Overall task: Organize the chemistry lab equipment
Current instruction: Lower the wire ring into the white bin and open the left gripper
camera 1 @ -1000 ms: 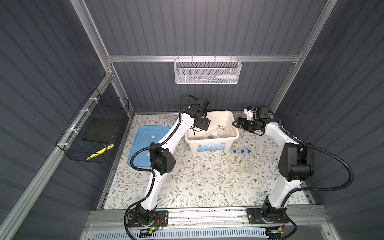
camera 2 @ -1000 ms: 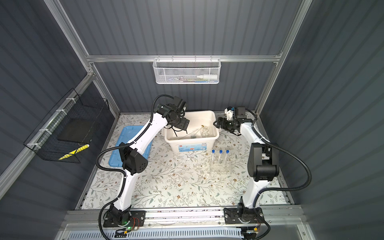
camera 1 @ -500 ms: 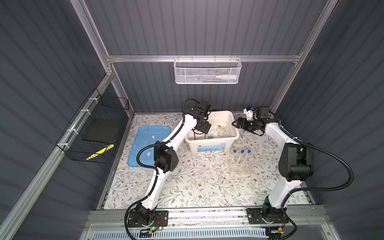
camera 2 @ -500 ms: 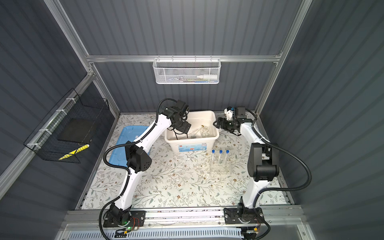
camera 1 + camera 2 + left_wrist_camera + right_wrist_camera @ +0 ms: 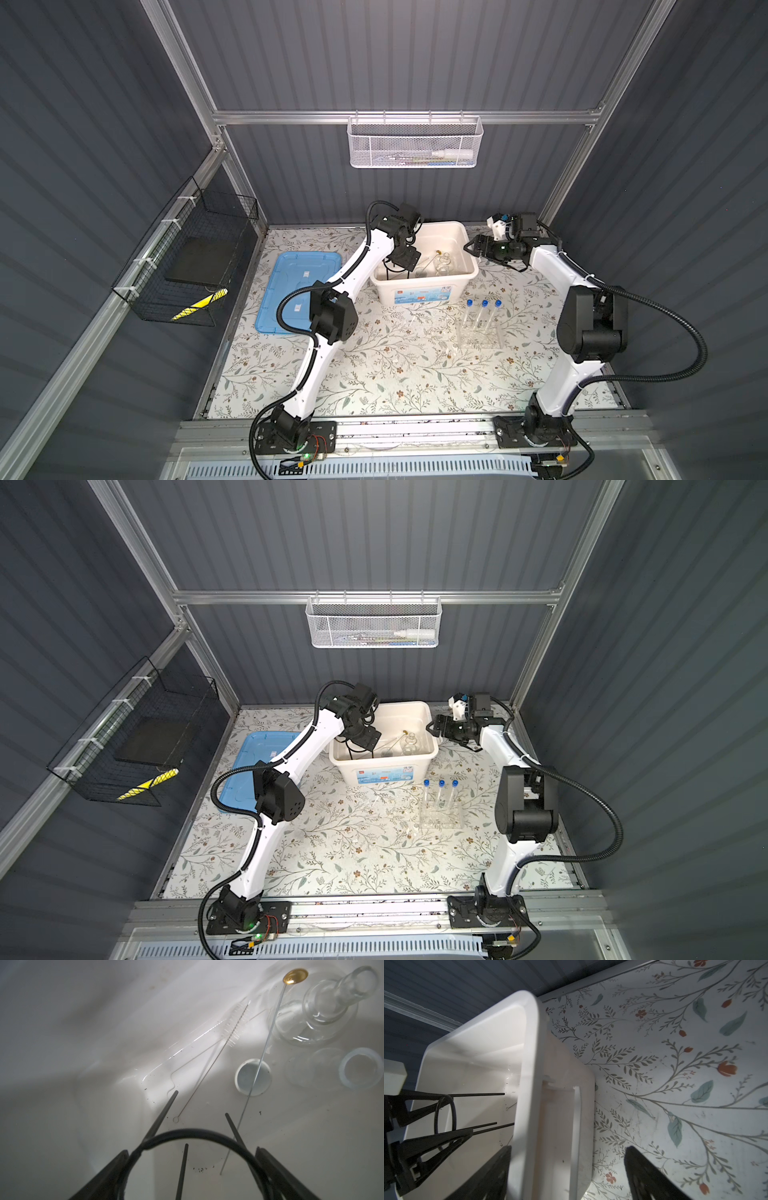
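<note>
The left pincer (image 5: pixel 192 1151) pinched the black wire ring tripod (image 5: pixel 195 1132) across its ring, legs pointing down into the white bin (image 5: pixel 424 291). The right pincer (image 5: pixel 568 1148) stood spread astride the bin's side wall. The bench (image 5: pixel 395 374) was floral, the walls (image 5: pixel 415 62) dark and ribbed.

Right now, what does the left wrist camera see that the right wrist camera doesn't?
Only the left wrist view shows what sits in the white bin: a glass flask, a beaker, a tiny white dish and a spoon's gold bowl. Only the right wrist view shows the flowery tabletop, the bin's outside wall, and the right hand, open by that wall. Both show the bin's inside and the black wire tripod gripped in the left hand.
</note>
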Tool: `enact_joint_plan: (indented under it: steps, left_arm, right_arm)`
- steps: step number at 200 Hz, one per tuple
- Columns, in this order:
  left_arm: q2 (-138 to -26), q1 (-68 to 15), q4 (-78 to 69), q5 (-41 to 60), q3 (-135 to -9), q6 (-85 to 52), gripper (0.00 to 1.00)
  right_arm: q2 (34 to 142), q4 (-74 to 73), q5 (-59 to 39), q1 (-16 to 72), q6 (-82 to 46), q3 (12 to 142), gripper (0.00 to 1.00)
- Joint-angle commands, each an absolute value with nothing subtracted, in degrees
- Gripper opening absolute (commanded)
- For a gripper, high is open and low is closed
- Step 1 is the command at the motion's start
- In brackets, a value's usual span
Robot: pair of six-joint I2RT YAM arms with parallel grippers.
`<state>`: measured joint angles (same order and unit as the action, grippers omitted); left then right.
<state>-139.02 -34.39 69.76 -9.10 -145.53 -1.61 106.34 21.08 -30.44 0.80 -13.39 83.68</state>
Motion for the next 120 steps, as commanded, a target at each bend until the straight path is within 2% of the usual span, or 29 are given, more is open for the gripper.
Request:
enact_joint_plan:
  steps: [1, 120]
  left_arm:
    - [-140.3, -33.8, 71.6, -6.8, -146.7, -0.3, 0.71]
    - [-142.6, -32.8, 74.1, -5.5, -146.4, 0.4, 0.75]
  right_arm:
    - [106.9, 22.0, -30.8, 0.9, -12.9, 84.9, 0.86]
    - [107.3, 22.0, -30.3, 0.9, -13.3, 84.9, 0.86]
